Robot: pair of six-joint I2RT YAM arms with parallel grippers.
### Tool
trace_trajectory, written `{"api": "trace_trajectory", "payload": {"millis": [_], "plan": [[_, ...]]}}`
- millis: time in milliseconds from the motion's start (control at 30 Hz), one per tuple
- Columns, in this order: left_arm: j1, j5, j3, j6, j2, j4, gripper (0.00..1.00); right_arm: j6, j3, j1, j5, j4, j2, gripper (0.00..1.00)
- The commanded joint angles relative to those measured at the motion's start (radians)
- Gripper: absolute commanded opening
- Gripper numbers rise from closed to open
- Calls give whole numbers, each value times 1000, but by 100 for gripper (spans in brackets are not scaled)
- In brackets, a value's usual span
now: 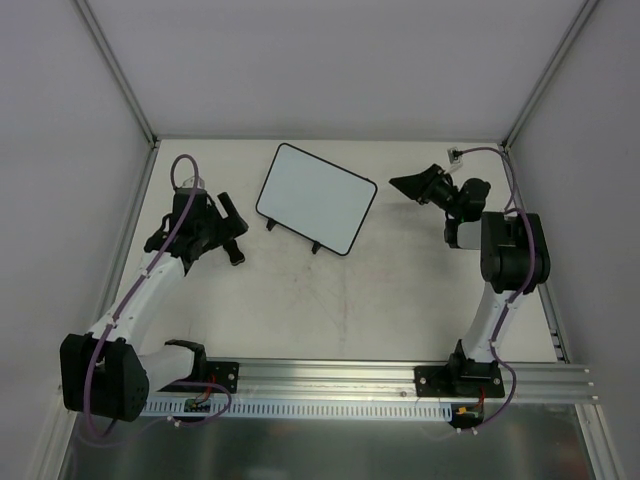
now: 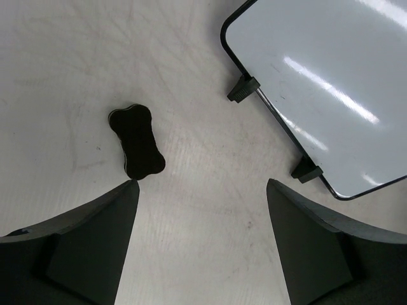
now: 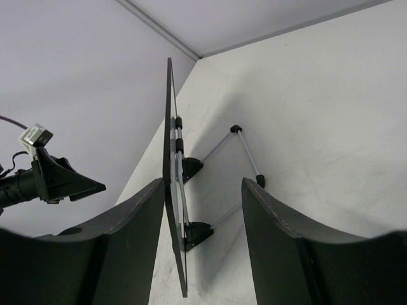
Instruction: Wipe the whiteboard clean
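The whiteboard [image 1: 315, 198] stands tilted on two small black feet at the middle back of the table. It has a thin black frame, and its face looks blank white. In the left wrist view its lower edge and feet [image 2: 331, 95] are at the upper right. The right wrist view shows it edge-on [image 3: 172, 190] with its wire stand behind. A black bone-shaped eraser [image 2: 135, 141] lies on the table just ahead of my left finger. My left gripper [image 2: 202, 184] [image 1: 238, 232] is open and empty, left of the board. My right gripper [image 3: 202, 181] [image 1: 400, 184] is open and empty, just off the board's right corner.
Grey enclosure walls with metal posts [image 1: 120, 70] close the table on the left, back and right. A metal rail [image 1: 380, 385] with both arm bases runs along the near edge. A cable connector [image 1: 457, 155] sits at the back right corner.
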Motion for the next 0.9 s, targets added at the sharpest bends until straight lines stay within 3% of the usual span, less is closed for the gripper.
{"api": "trace_trajectory", "payload": {"millis": [0, 133, 233, 400, 500, 533, 633, 767, 867], "plan": [[4, 6, -7, -7, -39, 29, 81, 20, 36, -47, 6, 239, -79, 56], [4, 29, -10, -7, -66, 31, 88, 43, 30, -83, 13, 239, -118, 57], [4, 32, -12, -7, -97, 32, 99, 40, -23, -89, 36, 232, -182, 64], [4, 90, 4, -4, -166, 29, 99, 26, -100, -84, 84, 109, -427, 71], [2, 121, 16, -7, -241, 26, 99, -73, -117, -63, 114, -152, -633, 72], [2, 118, 19, -1, -278, 23, 99, -165, -114, -51, 136, -326, -685, 73], [2, 129, 31, 8, -334, 14, 99, -274, -103, -38, 182, -551, -840, 79], [2, 165, 28, 13, -376, 12, 99, -304, -132, -24, 200, -688, -944, 83], [2, 185, 10, 19, -407, 12, 99, -424, -209, 43, 283, -827, -1041, 84]]}}
